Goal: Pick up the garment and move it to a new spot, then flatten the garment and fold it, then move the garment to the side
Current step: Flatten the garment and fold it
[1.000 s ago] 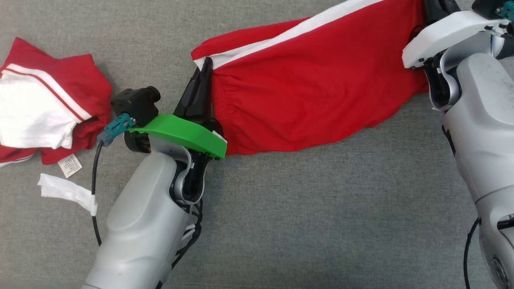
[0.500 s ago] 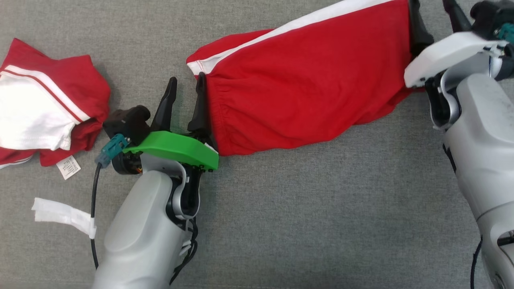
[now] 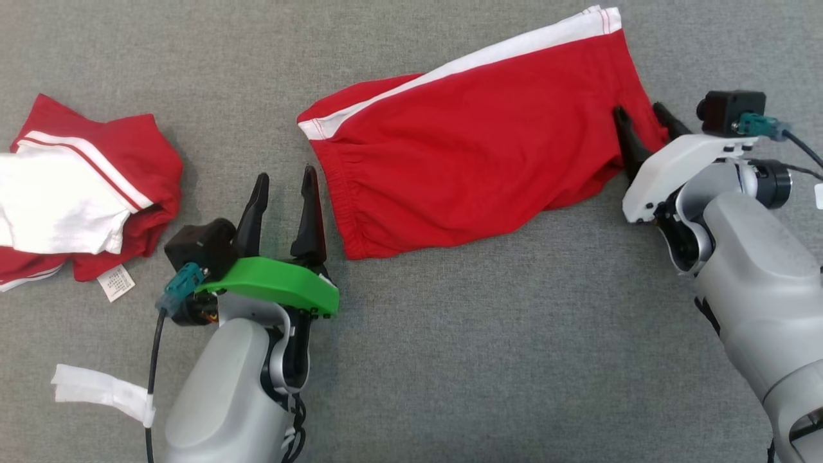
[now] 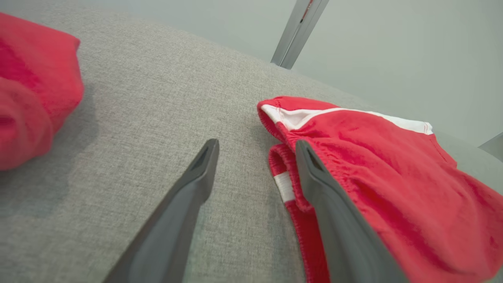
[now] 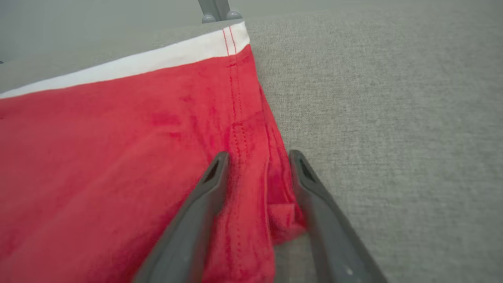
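Head view. Shows the red shorts [image 3: 476, 148] laid out on the grey surface [image 3: 450, 360], waistband to the left, white stripe along the far edge, with a few soft wrinkles. Puts the left gripper [image 3: 286, 175] just beside the waistband, spread wide, holding nothing. Puts the right gripper [image 3: 639, 110] at the leg hem, also parted, one finger over the cloth's edge. Sets a bundle of red and white clothing [image 3: 90, 186] well apart at the left.

Left wrist view. Confirms the fingers [image 4: 188, 196] wide apart with bare surface between them. Has one right by the gathered waistband; cannot tell whether touching.

Right wrist view. Finds the hem corner lying loose between the two parted fingers, not pinched.

Judging from this: appears past the pick-up and move, and largely through the flattening. May already carry one fold, leg over leg, going by a bit of stripe peeping under the waistband; not certain. Left to do: the rest of the folding, then the shift to the side.
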{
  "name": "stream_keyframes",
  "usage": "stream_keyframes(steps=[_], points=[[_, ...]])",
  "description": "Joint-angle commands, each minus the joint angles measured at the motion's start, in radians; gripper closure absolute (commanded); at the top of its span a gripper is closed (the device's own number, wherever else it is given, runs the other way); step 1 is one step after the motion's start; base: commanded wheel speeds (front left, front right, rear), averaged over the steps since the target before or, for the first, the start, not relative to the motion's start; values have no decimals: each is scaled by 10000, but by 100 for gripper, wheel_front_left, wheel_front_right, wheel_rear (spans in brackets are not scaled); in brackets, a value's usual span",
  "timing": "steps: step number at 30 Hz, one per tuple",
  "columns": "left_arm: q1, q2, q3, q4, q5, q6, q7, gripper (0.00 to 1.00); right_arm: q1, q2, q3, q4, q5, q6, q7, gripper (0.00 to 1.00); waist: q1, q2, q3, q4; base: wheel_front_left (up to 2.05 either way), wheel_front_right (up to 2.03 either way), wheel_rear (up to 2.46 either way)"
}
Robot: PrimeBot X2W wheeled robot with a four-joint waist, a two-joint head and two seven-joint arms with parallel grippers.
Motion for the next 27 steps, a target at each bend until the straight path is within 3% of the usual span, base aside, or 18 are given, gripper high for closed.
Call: stream_keyframes(steps=[1,16,21,27], points=[[183,43,66,57,153,30,-3,0,659,132,261,261,194,2,254,100,0,0,-129,-27,0,0,0],[1552,44,515,545,1115,-151,-3,0,2110,-140,-143,-7,2113,-7,-1381,100,0,0,-1887,-469,0,0,0],[1868,44,598,467,1335,-203,-3,0,2534,-529,-47,-306,2092,-6,-1431,100,0,0,-2060,-524,0,0,0],[2114,44,675,385,1501,-200,-3,0,1987,-625,276,-1123,1725,-1,-1452,100,0,0,-2109,-358,0,0,0]])
